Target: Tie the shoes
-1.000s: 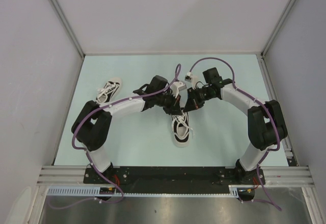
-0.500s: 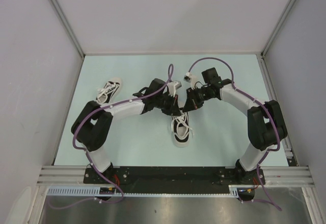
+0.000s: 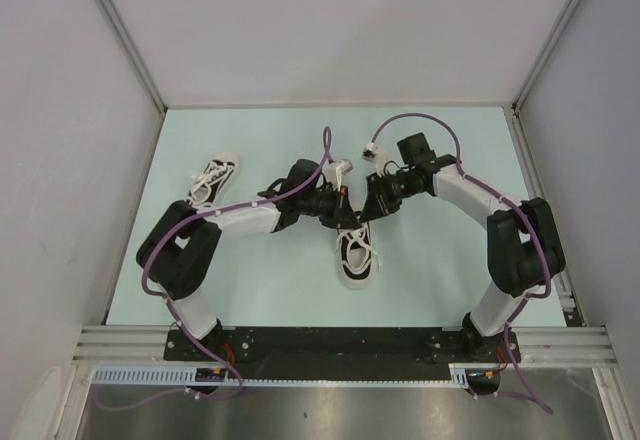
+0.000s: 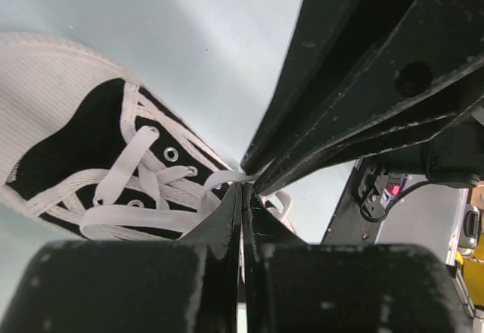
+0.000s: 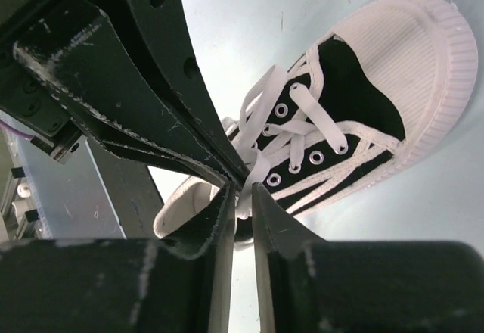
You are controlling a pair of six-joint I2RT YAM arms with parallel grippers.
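Where the left pincer (image 4: pixel 242 193) clamped shut on a white lace (image 4: pixel 224 178), the right pincer (image 5: pixel 243 187) stood narrowly parted around a loop (image 5: pixel 255 168) — both above the near shoe (image 3: pixel 354 258) at the middle of the surface (image 3: pixel 430 280); the other shoe (image 3: pixel 214 179) lay well apart, leftward.

White arm links (image 3: pixel 245 220) with black joints, purple cables (image 3: pixel 415 115), scuffed black end effector fingers (image 5: pixel 212 227)
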